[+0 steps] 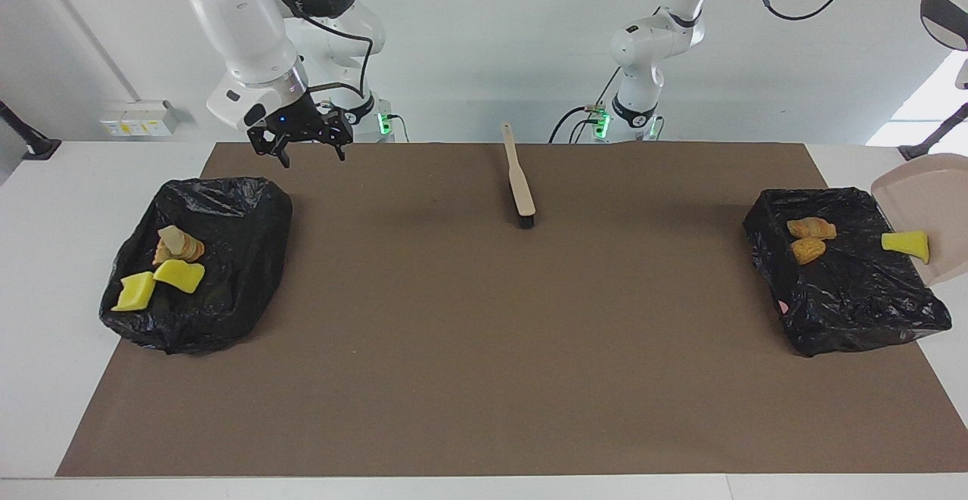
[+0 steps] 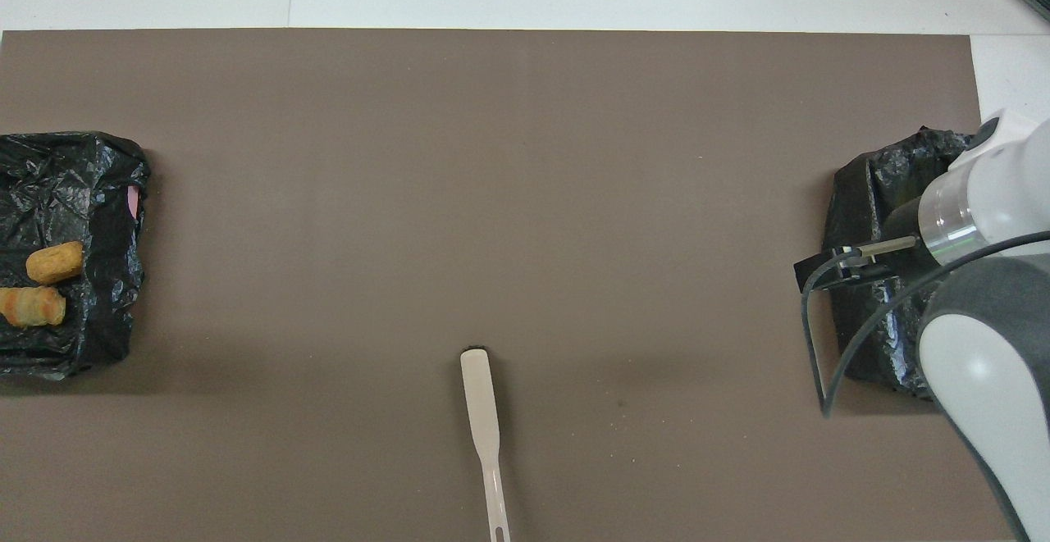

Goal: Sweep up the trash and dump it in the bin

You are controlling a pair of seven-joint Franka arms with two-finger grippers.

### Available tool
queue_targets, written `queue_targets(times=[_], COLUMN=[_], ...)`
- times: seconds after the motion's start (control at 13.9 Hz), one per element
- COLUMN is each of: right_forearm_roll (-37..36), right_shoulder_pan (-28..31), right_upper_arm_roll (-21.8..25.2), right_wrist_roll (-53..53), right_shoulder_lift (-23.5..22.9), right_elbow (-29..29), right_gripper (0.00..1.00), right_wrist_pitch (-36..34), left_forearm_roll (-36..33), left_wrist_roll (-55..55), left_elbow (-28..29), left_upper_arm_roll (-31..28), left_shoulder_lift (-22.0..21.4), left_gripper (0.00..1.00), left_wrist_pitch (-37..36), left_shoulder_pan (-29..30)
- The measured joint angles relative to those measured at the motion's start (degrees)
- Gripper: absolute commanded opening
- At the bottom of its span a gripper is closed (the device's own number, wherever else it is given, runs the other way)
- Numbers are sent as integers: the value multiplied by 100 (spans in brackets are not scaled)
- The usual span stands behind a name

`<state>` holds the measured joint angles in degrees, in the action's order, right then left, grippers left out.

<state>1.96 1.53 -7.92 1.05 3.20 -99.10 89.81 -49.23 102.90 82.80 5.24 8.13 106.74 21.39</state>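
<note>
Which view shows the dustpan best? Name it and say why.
The facing view. There the tilted beige dustpan shows at the frame's edge, over the black bin at the left arm's end of the table, with a yellow sponge piece at its lip. The overhead view shows nothing of the dustpan, only part of that bin.

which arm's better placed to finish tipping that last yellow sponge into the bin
Left. Its dustpan already hangs tilted over the bin at its end, the yellow sponge at its lip. The right gripper hangs open and empty near the other bin.
</note>
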Motion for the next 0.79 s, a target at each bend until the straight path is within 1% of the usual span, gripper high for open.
queue_targets(times=[0.14, 0.29, 0.5, 0.65, 0.79], right_forearm_roll=[-6, -37, -217, -257, -262], right_shoulder_pan=[209, 439, 705, 724, 736], right_upper_arm_roll=[4, 6, 17, 23, 24], right_wrist_roll=[0, 44, 188, 188, 188], right_shoulder_lift=[-18, -48, -78, -77, -74], right_elbow=[0, 1, 24, 189, 382], right_gripper=[100, 100, 100, 100, 100], right_wrist_pitch=[54, 304, 402, 388, 247], left_forearm_roll=[-21, -94, -64, 331, 1090], left_wrist_roll=[-147, -509, -1086, -1400, -1466], left_elbow=[104, 211, 235, 193, 38], left_upper_arm_roll=[3, 15, 28, 30, -41], left_shoulder_lift=[-42, -48, -52, -83, -155], left_gripper=[0, 0, 0, 0, 0], left_wrist_pitch=[14, -13, -391, -716, -1020], left_shoulder_pan=[-12, -142, -412, -475, -463])
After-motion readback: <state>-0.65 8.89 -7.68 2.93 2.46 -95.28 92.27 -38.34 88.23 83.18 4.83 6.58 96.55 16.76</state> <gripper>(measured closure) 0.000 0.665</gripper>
